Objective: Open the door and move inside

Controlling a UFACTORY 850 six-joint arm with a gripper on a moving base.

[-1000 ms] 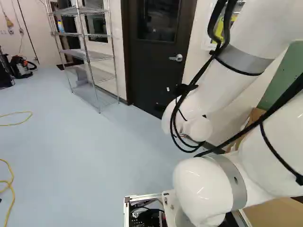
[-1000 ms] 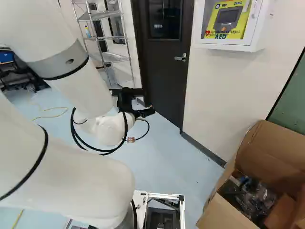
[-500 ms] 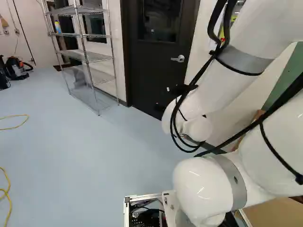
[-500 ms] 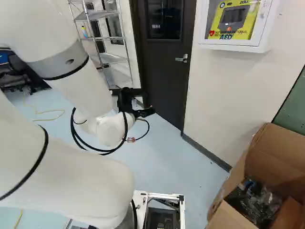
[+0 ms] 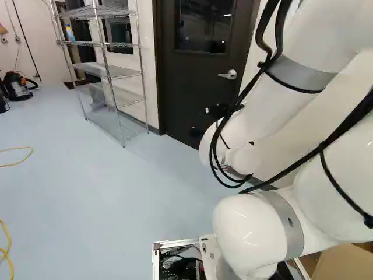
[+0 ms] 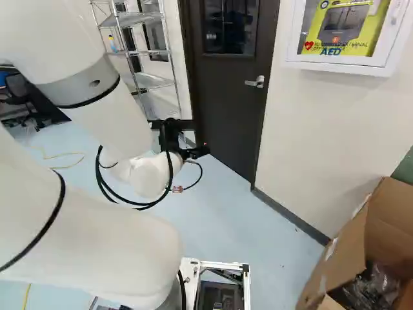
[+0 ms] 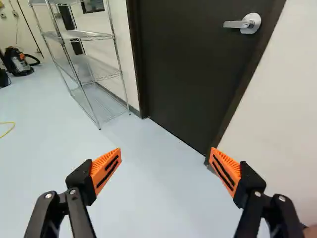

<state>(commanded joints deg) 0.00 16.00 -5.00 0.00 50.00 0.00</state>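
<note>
Some floor [image 7: 153, 183]; door edge [image 7: 176, 133] beyond tool [image 6: 201, 138]

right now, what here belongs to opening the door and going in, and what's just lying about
For the job:
- door, closed
- handle
- gripper, open

Just about:
- rack
- vacuum
- yellow cord
- cardboard box
- wall cabinet
</note>
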